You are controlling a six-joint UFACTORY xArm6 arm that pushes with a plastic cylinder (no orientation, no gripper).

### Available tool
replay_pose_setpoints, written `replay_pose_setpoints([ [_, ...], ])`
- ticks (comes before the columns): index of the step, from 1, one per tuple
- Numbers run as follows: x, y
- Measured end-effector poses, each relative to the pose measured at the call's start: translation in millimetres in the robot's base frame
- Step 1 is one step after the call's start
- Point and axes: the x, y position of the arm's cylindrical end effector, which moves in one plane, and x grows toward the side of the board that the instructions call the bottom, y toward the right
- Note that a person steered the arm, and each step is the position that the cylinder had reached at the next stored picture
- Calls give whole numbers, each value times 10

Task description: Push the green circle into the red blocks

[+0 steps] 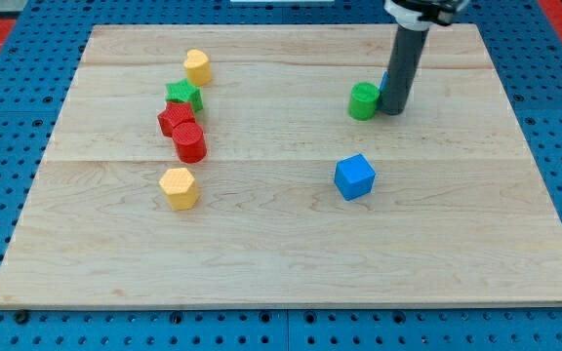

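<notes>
The green circle (364, 100) is a short green cylinder at the upper right of the wooden board (291, 253). My tip (392, 111) stands just to its right, touching or nearly touching it. A sliver of a blue block (384, 82) shows behind the rod. The red blocks sit together at the view's left: a red star-like block (175, 119) and a red cylinder (190, 142) just below it. They are far to the left of the green circle.
A green star block (183, 95) touches the red blocks from above. A yellow block (198, 66) lies above it, another yellow block (179, 187) below the red ones. A blue cube (354, 176) lies below the green circle.
</notes>
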Motion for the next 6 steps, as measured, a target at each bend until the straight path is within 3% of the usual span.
replay_pose_setpoints([
  [2,-292,-1241],
  [3,-184,-1759],
  [4,421,-2327],
  [5,-53,-2107],
  [6,-620,-2266],
])
